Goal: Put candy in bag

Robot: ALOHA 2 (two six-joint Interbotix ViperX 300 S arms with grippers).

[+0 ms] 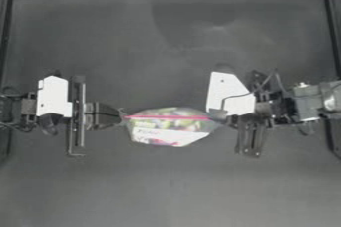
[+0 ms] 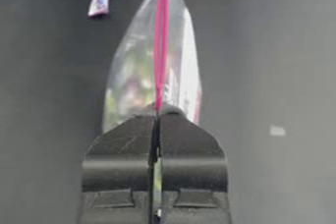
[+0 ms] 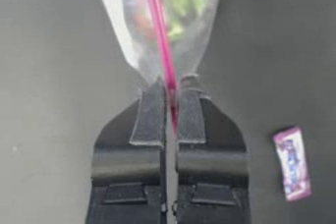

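From above, the candy cannot be found: it seems to lie under the right arm's white housing, so only the wrist views show it. There it is a small rectangular piece (image 3: 292,163) in a white wrapper with pink-purple print, flat on the dark tabletop (image 1: 170,42) just beside the right tool and apart from the bag; its lettering is too blurred to read. In the left wrist view it shows far off, near the bag's other end. The bag (image 1: 170,126) is held up between the 2 tools in the middle of the tabletop, its pink-red strip stretched in a straight line from one to the other. The clear plastic hangs below the strip, with colourful sweets and a white patch showing through, though single sweets are hard to tell apart. The left tool (image 1: 120,117) is clamped on the bag's left end of the strip, jaws pressed together on it. The right tool (image 1: 220,116) is clamped on the right end, jaws closed on the plastic.
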